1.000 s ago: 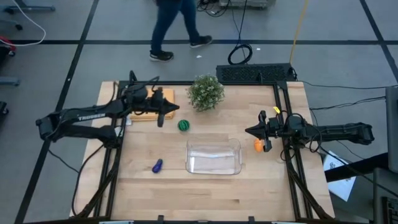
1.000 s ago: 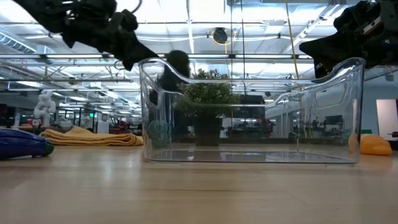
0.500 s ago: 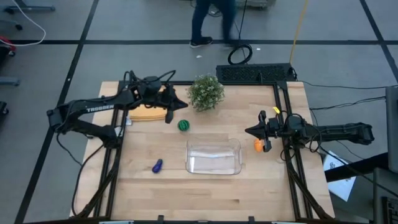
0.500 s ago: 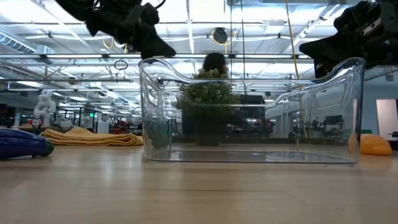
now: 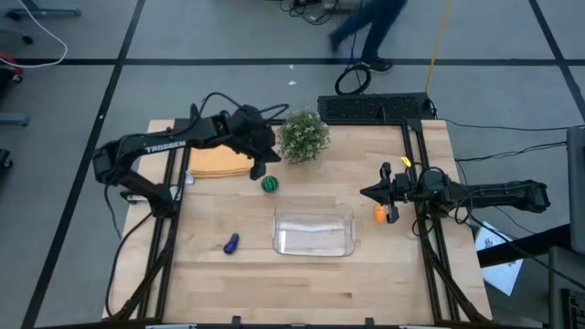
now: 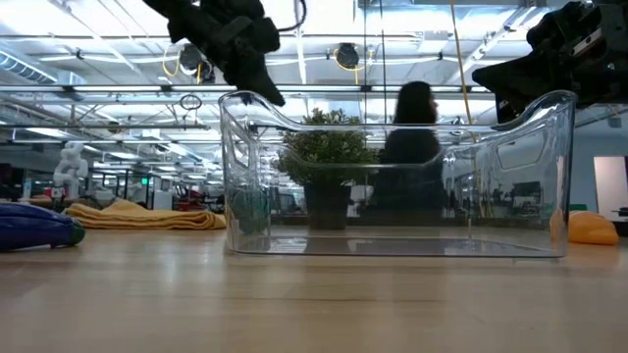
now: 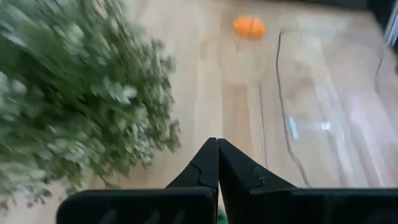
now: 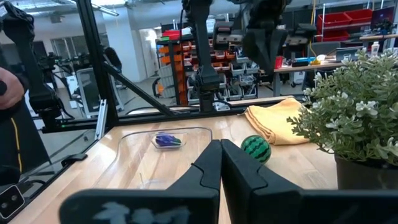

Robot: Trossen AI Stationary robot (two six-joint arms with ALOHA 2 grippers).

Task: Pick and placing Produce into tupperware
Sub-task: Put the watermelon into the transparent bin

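The round green striped ball rests on the table between the potted plant and the clear tupperware; it also shows in the right wrist view. The purple piece lies left of the tupperware, the orange piece right of it. My left gripper hangs shut in the air just left of and above the green ball, next to the plant, its shut fingers holding nothing. At the table's right side my right gripper is shut and empty, beside the orange piece.
A bushy potted plant stands at the far middle, close to my left gripper. A folded yellow-orange cloth lies at the far left. A person walks on the floor beyond the table. Bare wood lies along the near edge.
My left gripper has moved from over the yellow cloth toward the table's right edge, nearer the plant and the green ball, keeping about the same height and staying shut. The person behind the table has walked toward the right.
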